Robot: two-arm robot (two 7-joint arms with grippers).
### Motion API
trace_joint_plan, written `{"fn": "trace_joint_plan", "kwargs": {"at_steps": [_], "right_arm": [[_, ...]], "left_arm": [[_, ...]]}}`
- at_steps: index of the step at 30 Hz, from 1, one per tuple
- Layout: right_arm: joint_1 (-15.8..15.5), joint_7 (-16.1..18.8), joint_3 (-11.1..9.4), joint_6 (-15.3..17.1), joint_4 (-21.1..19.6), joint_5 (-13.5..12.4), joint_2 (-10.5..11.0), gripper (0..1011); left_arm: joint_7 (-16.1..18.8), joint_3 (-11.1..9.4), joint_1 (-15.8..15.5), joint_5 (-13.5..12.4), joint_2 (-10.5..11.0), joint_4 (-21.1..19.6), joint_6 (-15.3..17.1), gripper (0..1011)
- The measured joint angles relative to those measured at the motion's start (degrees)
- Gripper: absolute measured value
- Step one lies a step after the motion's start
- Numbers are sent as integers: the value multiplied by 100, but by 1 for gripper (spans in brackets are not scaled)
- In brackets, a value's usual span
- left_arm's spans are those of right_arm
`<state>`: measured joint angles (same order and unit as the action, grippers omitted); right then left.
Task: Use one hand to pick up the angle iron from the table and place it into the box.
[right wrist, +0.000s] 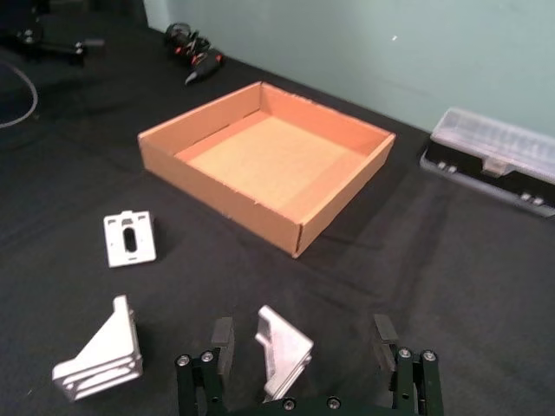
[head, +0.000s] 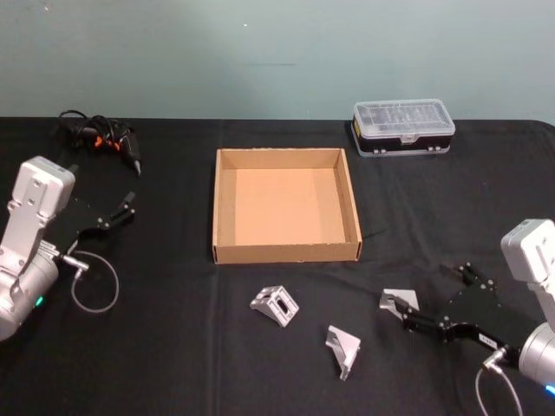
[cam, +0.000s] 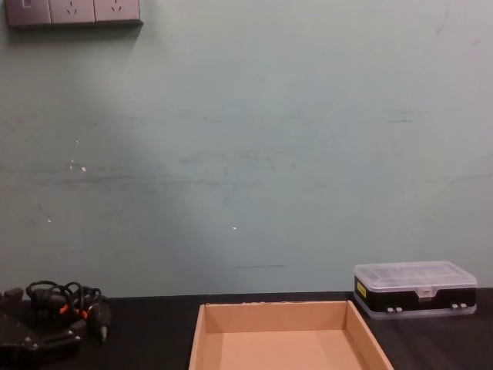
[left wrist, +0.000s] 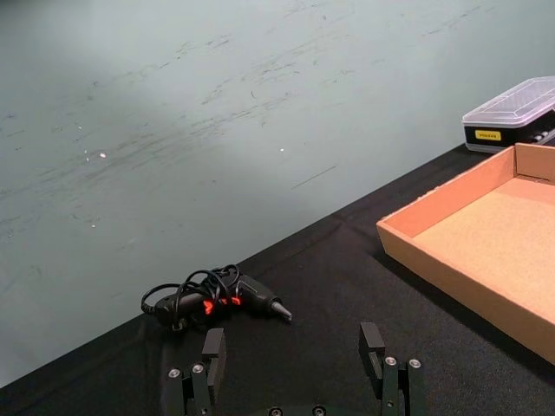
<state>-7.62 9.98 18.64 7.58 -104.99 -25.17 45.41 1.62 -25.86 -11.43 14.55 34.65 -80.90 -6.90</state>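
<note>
The right gripper [right wrist: 302, 336] hangs low over the table [head: 173, 364], jaws wide apart around an angle iron [right wrist: 283, 350] lying off-centre, near one finger, short of the cardboard box [head: 286, 253]. Closing could twist it loose. The left gripper [left wrist: 293, 347] idles wide open at the left.

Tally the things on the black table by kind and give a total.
Silver metal angle irons: 3
Shallow tan cardboard box: 1
Black plastic case with clear lid: 1
Black corded hand tool with orange marks: 1
Total: 6
Not counted: right gripper, open around one angle iron; left gripper, open, far left.
</note>
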Motion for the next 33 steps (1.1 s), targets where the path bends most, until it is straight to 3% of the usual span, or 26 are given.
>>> {"fn": "trace_joint_plan", "kwargs": {"at_steps": [8, 18, 29, 33], "right_arm": [[135, 155, 110, 270, 203, 134, -142, 1003], [420, 193, 255, 393, 551, 447, -514, 1003], [519, 107, 252, 630, 764, 608, -882, 1003], [520, 101, 249, 640, 770, 609, -884, 1003]], "left_arm": [[0, 0, 0, 0, 0, 0, 0, 1011], [0, 0, 0, 0, 0, 0, 0, 1011], [0, 0, 0, 0, -1, 0, 0, 1011], [0, 0, 0, 0, 0, 0, 0, 1011]]}}
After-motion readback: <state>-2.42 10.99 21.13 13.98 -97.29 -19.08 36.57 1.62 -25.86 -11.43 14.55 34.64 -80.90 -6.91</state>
